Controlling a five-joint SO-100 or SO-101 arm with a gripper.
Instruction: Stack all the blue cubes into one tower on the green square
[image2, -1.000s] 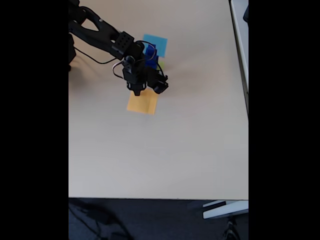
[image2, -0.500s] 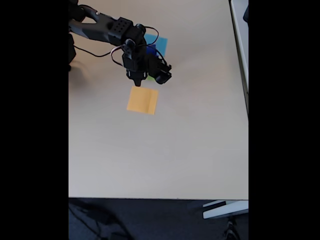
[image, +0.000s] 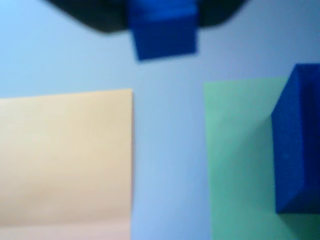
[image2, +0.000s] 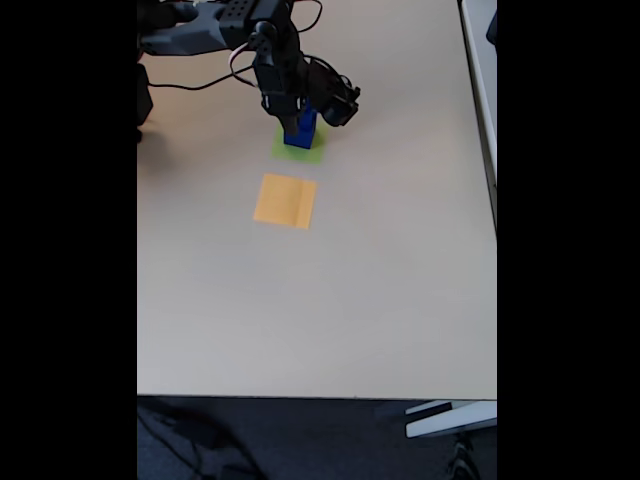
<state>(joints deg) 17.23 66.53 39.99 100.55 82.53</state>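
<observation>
A pale beige tabletop (image2: 330, 300) fills the centre of the fixed view under soft, even light. Dark carpeted floor (image2: 300, 440) runs along the bottom, with white furniture (image2: 450, 418) at lower right.

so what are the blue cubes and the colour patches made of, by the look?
Blue cubes: solid dark blue, matte, sharp edges and no glare; plastic or foam, can't tell which. Green square and orange patch: flat, no visible thickness, matte with crisp cut edges, so likely paper or card. The wrist view is blurred, so no texture shows.
</observation>
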